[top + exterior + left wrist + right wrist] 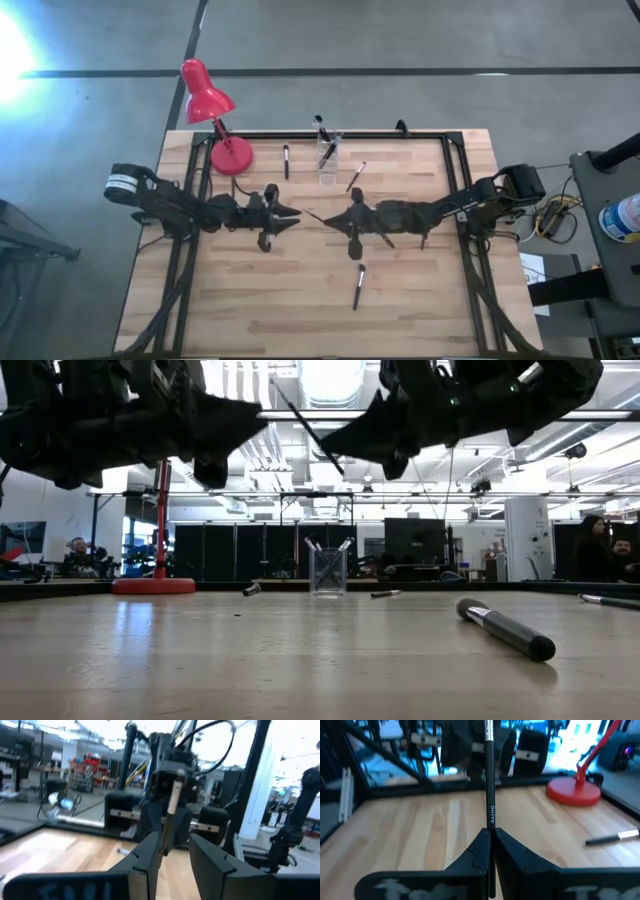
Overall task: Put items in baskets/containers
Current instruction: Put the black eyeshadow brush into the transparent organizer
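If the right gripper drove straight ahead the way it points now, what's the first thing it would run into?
The left gripper, most likely. The right gripper, shut on a brush, faces it across the table's middle, and the brush's far end already reaches almost to the left gripper's open fingers.

Left gripper (pixel 172 857) fingers (pixel 147 857) parted near a brush (pixel 172 805) seemingly held by the right gripper (pixel 172 780).
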Controlling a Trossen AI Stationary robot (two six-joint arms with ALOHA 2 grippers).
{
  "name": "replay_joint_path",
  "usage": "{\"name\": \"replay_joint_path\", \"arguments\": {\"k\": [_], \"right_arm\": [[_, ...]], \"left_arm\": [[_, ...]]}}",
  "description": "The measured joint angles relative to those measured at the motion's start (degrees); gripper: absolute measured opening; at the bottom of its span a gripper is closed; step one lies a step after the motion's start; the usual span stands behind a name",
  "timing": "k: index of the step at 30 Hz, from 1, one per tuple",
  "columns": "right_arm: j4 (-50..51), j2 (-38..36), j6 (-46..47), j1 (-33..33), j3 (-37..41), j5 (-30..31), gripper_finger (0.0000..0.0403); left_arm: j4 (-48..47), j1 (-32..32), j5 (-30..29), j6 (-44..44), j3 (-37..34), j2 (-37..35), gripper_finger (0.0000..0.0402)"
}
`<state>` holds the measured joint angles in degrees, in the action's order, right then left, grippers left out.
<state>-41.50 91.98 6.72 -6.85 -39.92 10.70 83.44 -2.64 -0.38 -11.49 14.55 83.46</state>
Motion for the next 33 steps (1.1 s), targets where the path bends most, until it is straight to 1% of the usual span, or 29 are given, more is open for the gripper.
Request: {"name": "replay_joint_path", "arguments": {"k": [3,5,10,15,20,23,27,31,33], "right_arm": [[-2.41,-0.02,-0.62,-0.03,-0.02,-0.01,0.0012],[-3.25,-0.02,-0.94,-0.11,-0.02,-0.03,0.0012],[-5.91,0.84,-1.13,-0.11,-0.13,-0.52,0.0012],[-7.44,3.16,-1.16,-0.11,-1.12,-0.7,0.0012],[-7.38,4.15,-1.49,-0.14,-2.05,-0.81,0.0012],[-7.4,4.15,-1.51,-0.14,-2.08,-0.83,0.0012],[-7.78,4.15,-1.7,-0.16,-2.08,-1.07,0.0012],[-7.97,4.15,-2.81,-0.2,-2.08,-0.65,0.0014],[-7.98,4.15,-4.09,-0.2,-2.08,-0.29,0.0022]], "left_arm": [[2.69,-0.33,0.09,0.49,0.04,0.0,0.0101],[2.73,-0.33,0.11,0.53,0.71,-0.02,0.0101],[-0.59,-0.34,0.8,1.0,4.82,0.07,0.0101],[-3.25,-0.99,1.12,3.8,8.96,0.07,0.0101],[-4.28,-1.18,1.35,5.9,9.97,0.07,0.0099],[-4.51,-1.18,1.35,5.93,9.92,0.07,0.008],[-4.44,-1.16,1.07,7.14,9.94,0.08,0.0019],[-4.65,-1.11,0.88,7.98,10.45,0.07,0.0011],[-5.06,-1.12,-0.24,8.2,10.88,0.07,0.0011]]}}
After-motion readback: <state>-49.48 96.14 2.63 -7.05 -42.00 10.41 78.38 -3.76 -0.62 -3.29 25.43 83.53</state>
